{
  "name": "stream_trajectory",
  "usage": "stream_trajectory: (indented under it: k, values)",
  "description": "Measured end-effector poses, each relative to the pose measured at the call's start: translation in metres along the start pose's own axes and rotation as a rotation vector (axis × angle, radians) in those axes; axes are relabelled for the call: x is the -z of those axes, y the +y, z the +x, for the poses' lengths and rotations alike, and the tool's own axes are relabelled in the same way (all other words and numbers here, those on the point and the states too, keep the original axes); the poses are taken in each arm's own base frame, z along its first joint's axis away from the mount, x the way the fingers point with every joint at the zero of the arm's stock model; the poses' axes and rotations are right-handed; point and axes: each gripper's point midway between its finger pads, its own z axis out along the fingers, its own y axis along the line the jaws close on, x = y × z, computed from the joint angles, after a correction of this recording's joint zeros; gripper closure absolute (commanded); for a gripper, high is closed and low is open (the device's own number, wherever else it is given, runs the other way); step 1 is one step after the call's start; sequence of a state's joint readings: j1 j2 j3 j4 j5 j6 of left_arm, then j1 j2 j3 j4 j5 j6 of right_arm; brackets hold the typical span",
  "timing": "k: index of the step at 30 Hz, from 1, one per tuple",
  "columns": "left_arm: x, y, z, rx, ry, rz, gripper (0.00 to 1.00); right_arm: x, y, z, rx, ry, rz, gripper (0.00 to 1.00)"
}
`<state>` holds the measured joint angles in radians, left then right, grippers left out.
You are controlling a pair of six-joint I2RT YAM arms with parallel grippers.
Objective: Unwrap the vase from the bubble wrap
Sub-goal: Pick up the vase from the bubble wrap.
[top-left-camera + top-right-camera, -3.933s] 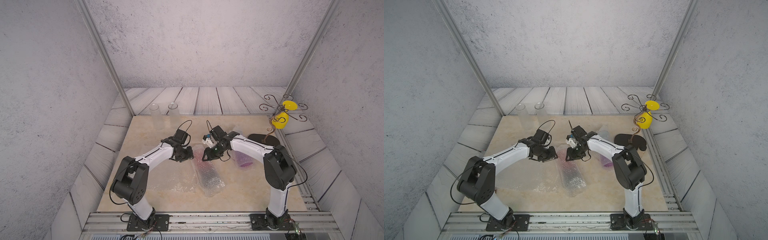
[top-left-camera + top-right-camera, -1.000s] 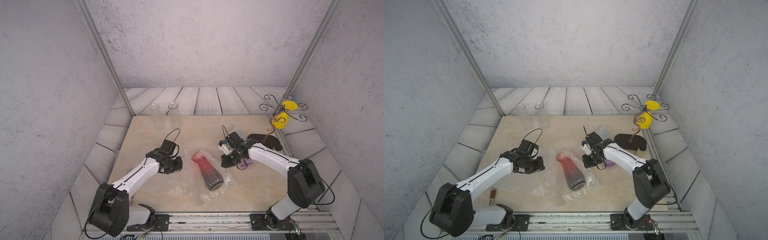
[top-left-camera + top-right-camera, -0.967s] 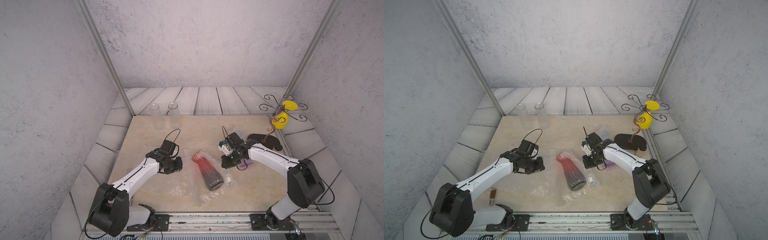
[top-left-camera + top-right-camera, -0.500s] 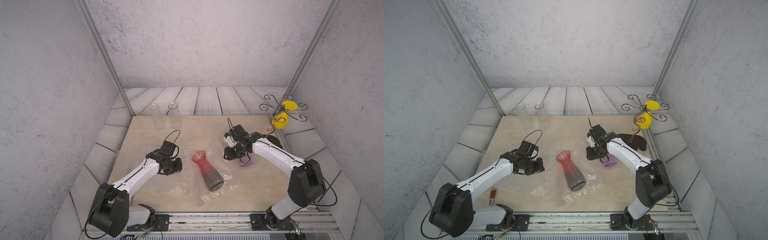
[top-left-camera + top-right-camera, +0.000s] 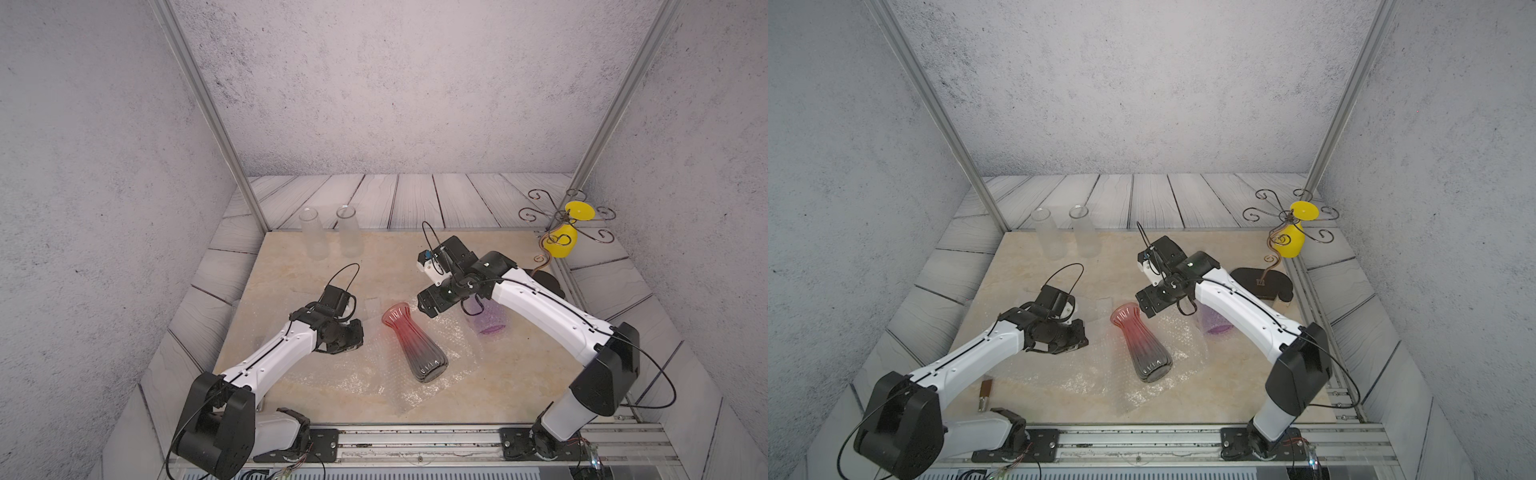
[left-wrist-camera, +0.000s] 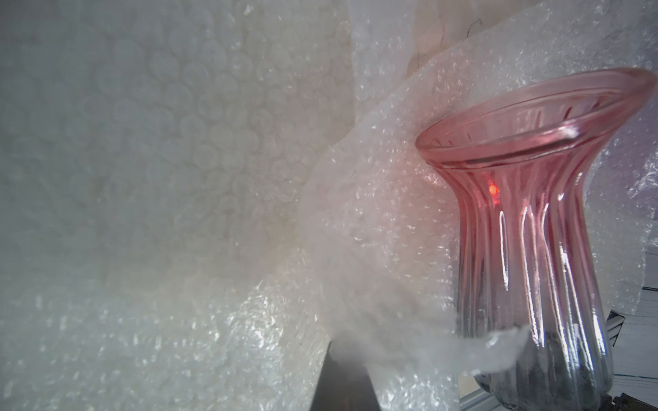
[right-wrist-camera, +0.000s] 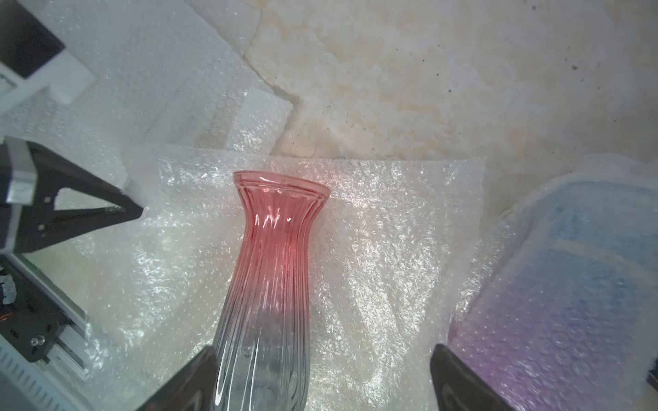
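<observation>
The left jaws, at the end of the left arm (image 5: pixel 282 349), are clenched on an edge of the bubble wrap (image 5: pixel 357 376), low over the desk (image 5: pixel 374 257). The right jaws, on the right arm (image 5: pixel 540 307), are released, spread wide and empty above the sheet. Between the two lies a ribbed glass vase (image 5: pixel 415 345), red fading to dark grey. It rests bare on its side on the wrap, which is spread flat and crinkled across the desk's middle and front. A purple object (image 5: pixel 488 322) bundled in bubble wrap lies just beside it, under the right arm. Two frosted glass vessels (image 5: pixel 311 239) stand at the desk's back edge.

Red vase (image 5: pixel 1143 345) on flat bubble wrap (image 5: pixel 1185 338)
</observation>
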<state>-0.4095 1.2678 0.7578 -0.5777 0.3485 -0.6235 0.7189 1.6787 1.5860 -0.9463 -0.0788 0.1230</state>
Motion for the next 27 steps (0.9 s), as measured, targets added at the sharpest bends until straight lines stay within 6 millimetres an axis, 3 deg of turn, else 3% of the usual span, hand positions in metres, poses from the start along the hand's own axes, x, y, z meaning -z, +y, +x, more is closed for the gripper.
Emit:
stream_trajectory:
  k: [7,14,27]
  values:
    - [-0.002,0.000,0.011,0.003,0.007,0.046,1.00,-0.063,0.014,0.005,0.000,0.167,-0.027,0.03]
    - [-0.008,-0.006,0.013,-0.001,0.024,0.094,1.00,-0.084,0.033,-0.003,0.036,0.206,-0.043,0.02]
    - [-0.009,-0.024,0.003,-0.019,0.002,0.179,1.00,-0.142,0.034,0.029,0.045,0.366,-0.016,0.07]
